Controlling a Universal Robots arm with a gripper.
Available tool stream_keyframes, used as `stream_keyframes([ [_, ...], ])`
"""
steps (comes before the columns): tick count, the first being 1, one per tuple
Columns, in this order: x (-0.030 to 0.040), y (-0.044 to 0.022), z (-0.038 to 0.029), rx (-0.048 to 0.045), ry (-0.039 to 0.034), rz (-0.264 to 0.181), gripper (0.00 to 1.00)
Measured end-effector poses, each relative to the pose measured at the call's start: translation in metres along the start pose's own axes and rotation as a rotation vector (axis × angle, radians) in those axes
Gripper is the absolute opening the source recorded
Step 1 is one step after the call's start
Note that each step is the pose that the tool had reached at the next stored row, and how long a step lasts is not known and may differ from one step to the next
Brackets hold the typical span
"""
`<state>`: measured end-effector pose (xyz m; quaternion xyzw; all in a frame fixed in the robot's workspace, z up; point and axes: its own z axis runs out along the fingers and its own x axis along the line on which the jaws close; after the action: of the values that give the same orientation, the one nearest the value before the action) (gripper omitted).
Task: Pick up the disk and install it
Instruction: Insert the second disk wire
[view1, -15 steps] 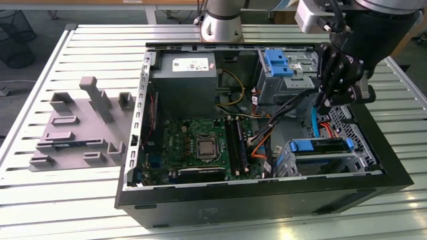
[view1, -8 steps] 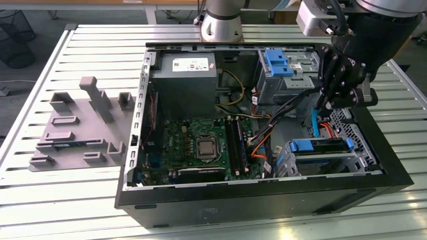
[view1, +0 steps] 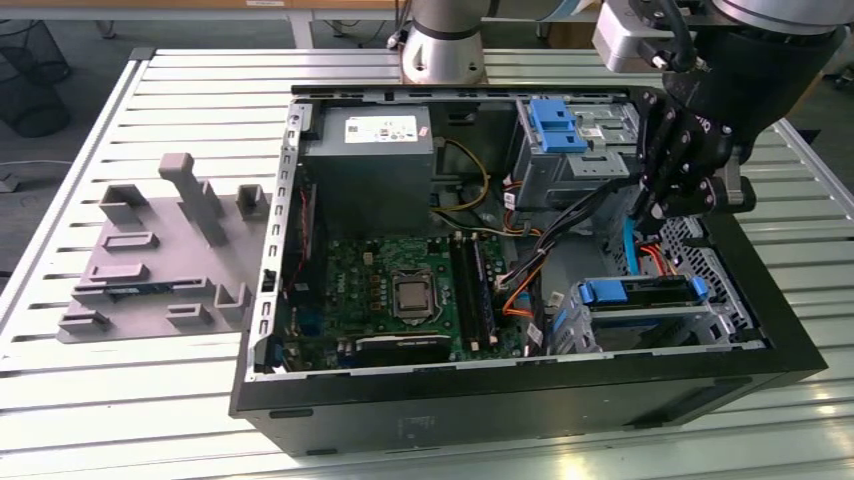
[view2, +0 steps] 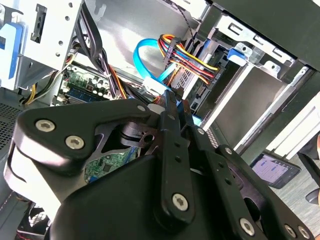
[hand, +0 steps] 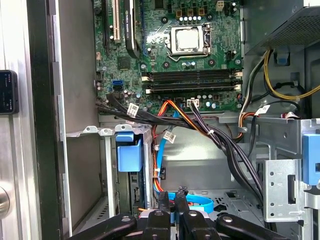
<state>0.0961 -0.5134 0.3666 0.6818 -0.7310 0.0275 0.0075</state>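
On the white slatted metal desk (view1: 80, 400), a grey moulded plastic fixture tray (view1: 147, 260) lies at the exterior view's left, beside the open black computer tower case (view1: 534, 400) with its green motherboard (view1: 387, 290). Further right, the silver disk in its blue plastic bracket (view1: 638, 292) sits slotted in the grey metal drive cage (view1: 694, 325) (mostly its blue end shows). The black end effector (hand: 172, 196) hangs inside the case just above that cage, fingers drawn nearly together with nothing gripped.
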Motion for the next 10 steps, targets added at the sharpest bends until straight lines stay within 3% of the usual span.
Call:
stream_keyframes([
  [10, 0.0031, -0.0002, 0.0002, 0.0000, 0.0000, 0.000, 0.17],
])
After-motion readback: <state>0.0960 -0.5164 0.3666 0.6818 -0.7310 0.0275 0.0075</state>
